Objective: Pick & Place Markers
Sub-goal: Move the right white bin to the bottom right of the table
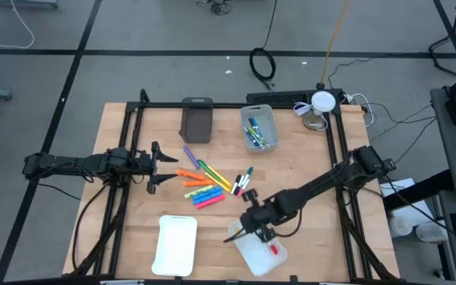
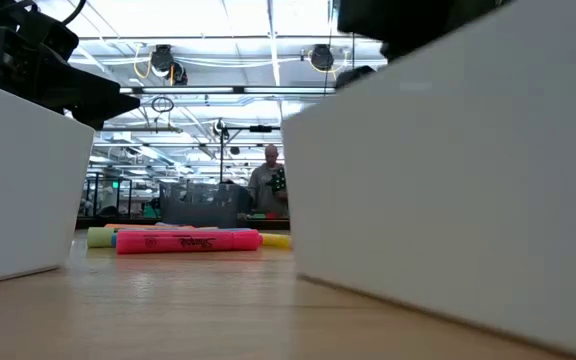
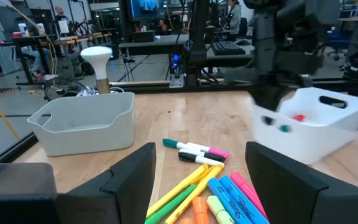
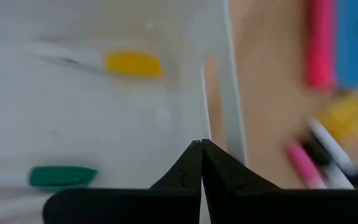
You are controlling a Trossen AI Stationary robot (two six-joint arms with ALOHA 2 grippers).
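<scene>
The markers are lying fanned out mid-table, light, stiff and smooth-barrelled, so pinching mid-barrel across the width looks safest. The left end effector is hovering wide open just left of them; the right end effector is pinched closed, empty, over the near white bin.

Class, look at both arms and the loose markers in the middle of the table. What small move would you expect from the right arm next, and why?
Probably it swings back toward the marker pile. The right gripper is shut, with nothing visible between its fingers, over the rim of the white tray, which already holds pens, while many markers lie loose on the table. The left gripper waits open beside the pile.
</scene>
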